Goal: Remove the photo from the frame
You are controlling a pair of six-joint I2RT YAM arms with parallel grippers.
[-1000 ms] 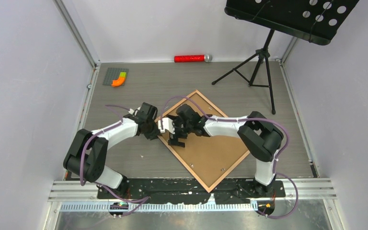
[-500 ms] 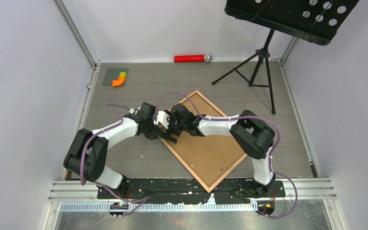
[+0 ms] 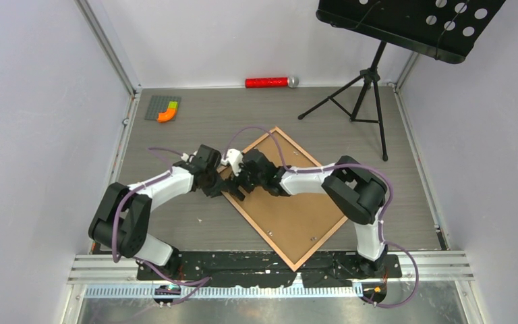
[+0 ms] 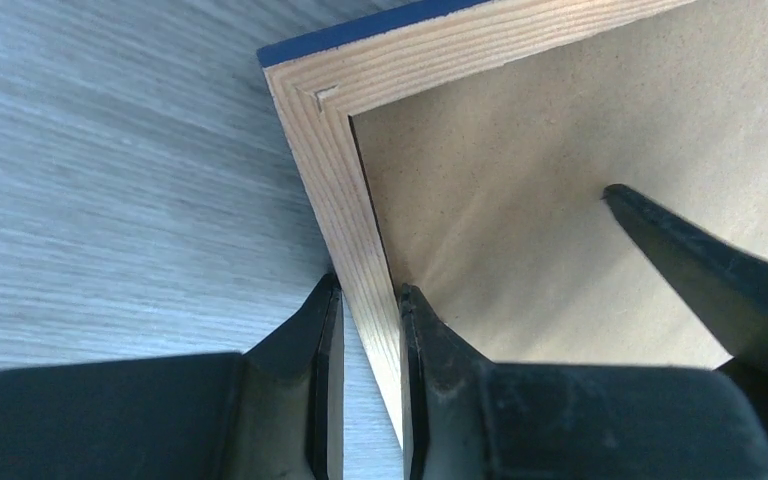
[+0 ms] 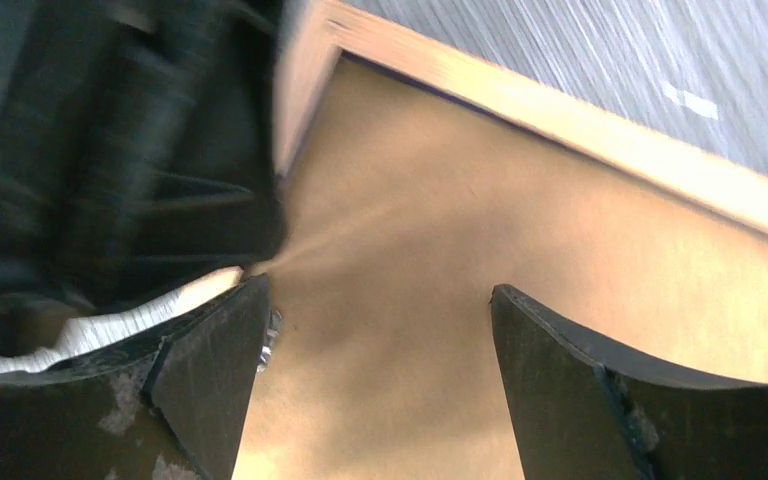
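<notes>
One frame [image 4: 332,170] lies back-up on the surface [image 4: 110,150], with one brown backing board [image 4: 560,130] filling it. Of the two tools, the left tool [image 4: 368,292] pinches the frame's rail near a corner, and the right tool [image 5: 380,300] hangs spread over the board.

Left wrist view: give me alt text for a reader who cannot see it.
The left tool clamps the pale wooden rail of the frame near a corner, one finger on each side. The frame lies face down on the grey table, brown backing board showing; another dark finger reaches in from the right.
</notes>
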